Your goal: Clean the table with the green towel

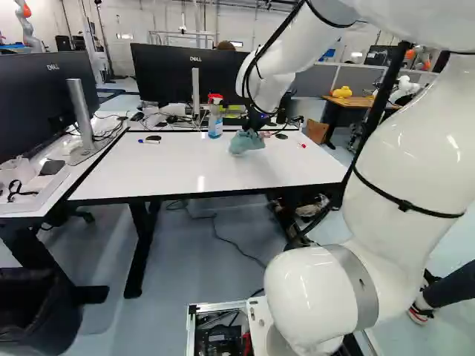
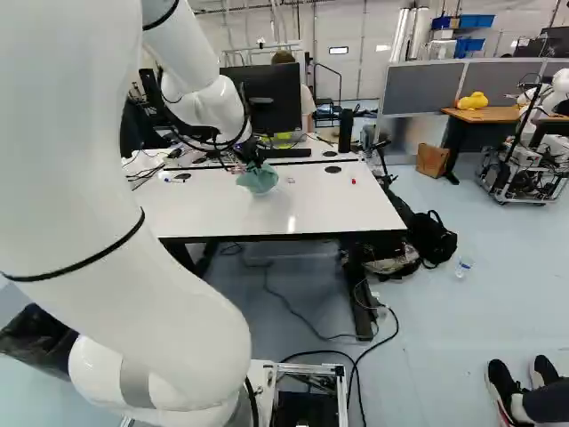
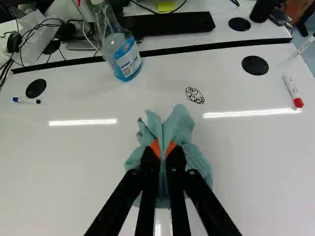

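Clenched in the hand: the green towel, bunched about midway between the counter's left and right edges, closer to the far edge than the near; hard to tell whether touching the top. Slightly beyond, small ink drawing. Blue-ended marker near far left corner, red-capped marker near far right. Farther, upright spray bottle by far edge.
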Controlling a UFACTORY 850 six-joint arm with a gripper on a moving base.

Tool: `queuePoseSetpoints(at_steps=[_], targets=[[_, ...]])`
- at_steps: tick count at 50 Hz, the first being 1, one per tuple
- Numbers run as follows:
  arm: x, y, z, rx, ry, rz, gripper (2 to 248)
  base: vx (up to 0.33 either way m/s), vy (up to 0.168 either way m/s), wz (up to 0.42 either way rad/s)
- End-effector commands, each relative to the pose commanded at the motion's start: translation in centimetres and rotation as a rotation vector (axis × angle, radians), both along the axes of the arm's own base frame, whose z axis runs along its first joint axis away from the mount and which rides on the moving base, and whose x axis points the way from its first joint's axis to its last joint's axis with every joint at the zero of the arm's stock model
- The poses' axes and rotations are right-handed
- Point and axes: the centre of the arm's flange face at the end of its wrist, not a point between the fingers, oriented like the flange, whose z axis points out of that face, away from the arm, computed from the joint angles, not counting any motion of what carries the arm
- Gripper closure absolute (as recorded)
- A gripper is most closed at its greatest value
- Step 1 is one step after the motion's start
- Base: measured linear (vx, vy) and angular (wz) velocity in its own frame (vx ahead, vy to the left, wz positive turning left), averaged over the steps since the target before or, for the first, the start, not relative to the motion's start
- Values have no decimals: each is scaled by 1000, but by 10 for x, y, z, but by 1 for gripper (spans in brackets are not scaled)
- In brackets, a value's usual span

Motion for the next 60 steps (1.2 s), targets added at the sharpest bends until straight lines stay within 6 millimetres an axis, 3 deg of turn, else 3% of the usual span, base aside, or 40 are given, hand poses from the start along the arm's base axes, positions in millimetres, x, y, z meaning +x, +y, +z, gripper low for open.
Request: queuePoseSetpoints(at_steps=[49, 60], targets=[[92, -44, -2, 0, -24, -80, 221, 0, 0, 0], [113, -45, -4, 0, -34, -80, 221, 0, 0, 0]])
